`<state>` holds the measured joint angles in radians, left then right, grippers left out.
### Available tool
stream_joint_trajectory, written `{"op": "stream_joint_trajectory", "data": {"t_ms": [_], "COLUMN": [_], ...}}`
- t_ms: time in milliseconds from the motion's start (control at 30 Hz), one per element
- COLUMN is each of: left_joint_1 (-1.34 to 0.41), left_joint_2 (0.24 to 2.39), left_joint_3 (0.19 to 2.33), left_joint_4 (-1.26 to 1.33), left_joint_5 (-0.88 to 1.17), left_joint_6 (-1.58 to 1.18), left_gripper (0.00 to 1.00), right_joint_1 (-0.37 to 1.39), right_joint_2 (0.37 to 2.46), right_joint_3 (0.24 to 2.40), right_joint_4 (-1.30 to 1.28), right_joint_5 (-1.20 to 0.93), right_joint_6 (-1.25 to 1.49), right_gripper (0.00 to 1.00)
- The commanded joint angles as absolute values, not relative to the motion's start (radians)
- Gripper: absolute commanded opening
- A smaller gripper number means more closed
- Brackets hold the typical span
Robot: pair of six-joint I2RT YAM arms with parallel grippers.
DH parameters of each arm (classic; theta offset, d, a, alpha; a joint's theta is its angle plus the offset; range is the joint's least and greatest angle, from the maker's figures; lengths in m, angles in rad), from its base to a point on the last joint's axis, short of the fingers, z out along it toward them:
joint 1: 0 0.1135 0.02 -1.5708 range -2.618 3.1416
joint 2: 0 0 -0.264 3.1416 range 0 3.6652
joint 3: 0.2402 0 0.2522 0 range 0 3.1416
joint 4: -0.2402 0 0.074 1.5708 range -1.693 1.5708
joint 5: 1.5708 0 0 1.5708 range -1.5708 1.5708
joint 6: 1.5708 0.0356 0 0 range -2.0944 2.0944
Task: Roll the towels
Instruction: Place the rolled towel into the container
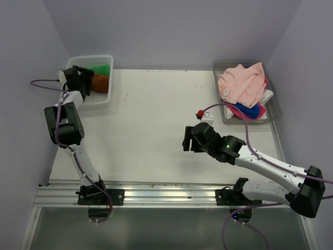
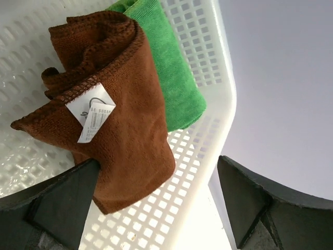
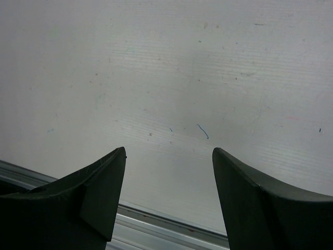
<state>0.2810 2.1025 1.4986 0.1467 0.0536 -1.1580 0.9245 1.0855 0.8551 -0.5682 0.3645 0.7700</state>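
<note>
The white table (image 1: 156,114) fills the middle of the top view. The right arm (image 1: 270,166) stretches from the lower right toward the centre. Its gripper, the right gripper (image 1: 188,139), hangs over bare tabletop; the wrist view shows the right gripper (image 3: 169,156) with its jaws spread wide and nothing between them.

The left arm (image 1: 67,125) rises along the left edge to the upper left corner. There the left gripper (image 1: 83,78) sits at the white mesh basket (image 1: 96,58). In its wrist view the left gripper (image 2: 158,172) is spread wide and grips nothing. One finger (image 2: 62,203) is at the lower edge of the brown towel, the other is past the basket wall (image 2: 208,62).

At the upper right, the grey tray (image 1: 229,63) holds a heap of loose towels. The pink towel (image 1: 242,83) lies on top, over the blue towel (image 1: 250,110), the white towel (image 1: 268,96) and a sliver of magenta towel (image 1: 267,82).

In the basket, the brown towel (image 2: 119,104) lies loosely bunched against the green towel (image 2: 177,78). A white label (image 2: 93,117) shows on the brown one.
</note>
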Motion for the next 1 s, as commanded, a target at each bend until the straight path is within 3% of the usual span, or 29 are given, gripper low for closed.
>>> {"op": "stream_joint_trajectory", "data": {"t_ms": [0,533,967], "left_joint_1": [0.288,0.241,-0.158], "left_joint_2": [1.987,1.717,1.456], "left_joint_3": [1.488,1.328,1.213], "left_joint_4": [0.117,-0.047,-0.303], "left_joint_5": [0.011,0.029,-0.043], "left_joint_6": [-1.080,-0.890,-0.657], "left_gripper": [1.00,1.00,1.00], "right_joint_1": [0.928,0.933,0.908], "right_joint_2": [1.043,0.950,0.971], "right_joint_3": [0.838,0.778,0.905], "right_joint_4": [-0.545,-0.551,-0.675], "right_joint_5": [0.357,0.400,0.623], "right_joint_6": [0.776,0.756,0.698], "right_gripper": [0.72,0.71,0.75]}}
